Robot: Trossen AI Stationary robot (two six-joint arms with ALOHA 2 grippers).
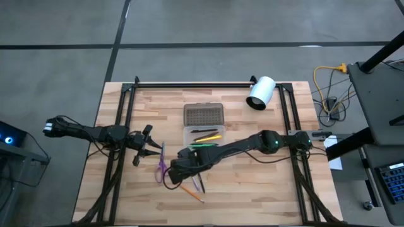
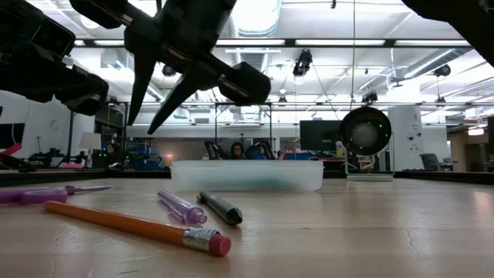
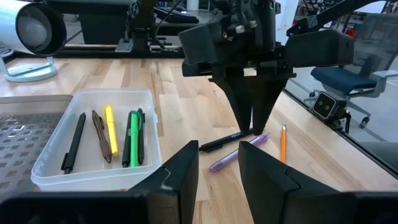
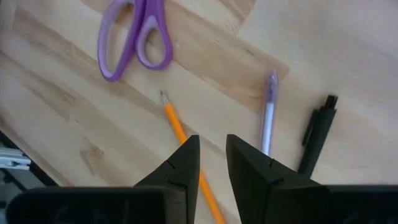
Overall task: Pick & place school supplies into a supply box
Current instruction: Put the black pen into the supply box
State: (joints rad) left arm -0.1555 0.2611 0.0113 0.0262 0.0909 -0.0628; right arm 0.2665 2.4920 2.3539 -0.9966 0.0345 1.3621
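The clear supply box [image 1: 203,136] sits mid-table with several pens in it [image 3: 106,140]; its dotted lid [image 1: 203,115] lies open on the far side. On the wood nearer the front lie an orange pencil [image 4: 179,132], a purple pen [image 4: 268,118], a black pen [image 4: 316,134] and purple-handled scissors [image 4: 134,37]. My right gripper [image 4: 212,152] hangs open above these loose things, pointing steeply down, with nothing between its fingers [image 2: 141,127]. My left gripper [image 3: 217,165] waits open near the table's left side [image 1: 153,150], pointing toward the box.
A white cylinder [image 1: 261,93] lies at the far right of the table, beyond the box. Black frame rails [image 1: 189,84] run along the far edge and down both sides. Bare wood lies right of the loose pens.
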